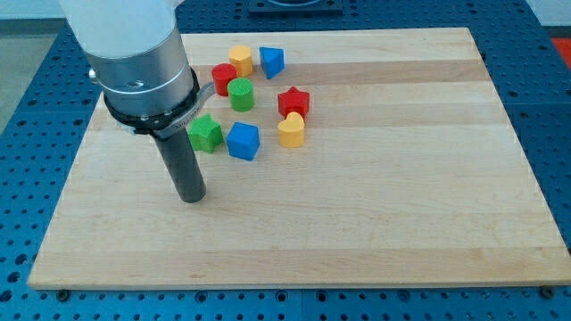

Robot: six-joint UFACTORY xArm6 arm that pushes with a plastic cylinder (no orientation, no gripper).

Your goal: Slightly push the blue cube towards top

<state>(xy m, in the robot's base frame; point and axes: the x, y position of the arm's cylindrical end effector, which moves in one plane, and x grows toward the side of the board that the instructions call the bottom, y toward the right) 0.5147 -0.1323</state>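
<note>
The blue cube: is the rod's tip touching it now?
No, my tip rests on the board toward the view's bottom-left of the blue cube, with bare wood between them.

A: What is cut off or covered here?

B: The arm's grey housing runs out of the view's top edge, so its upper part is unseen. It also covers the wooden board at its top left corner.

A: Any blocks hidden?

B: Some in part. The red cylinder is overlapped by the green cylinder, and the housing's rim hides the green star at its left point.
</note>
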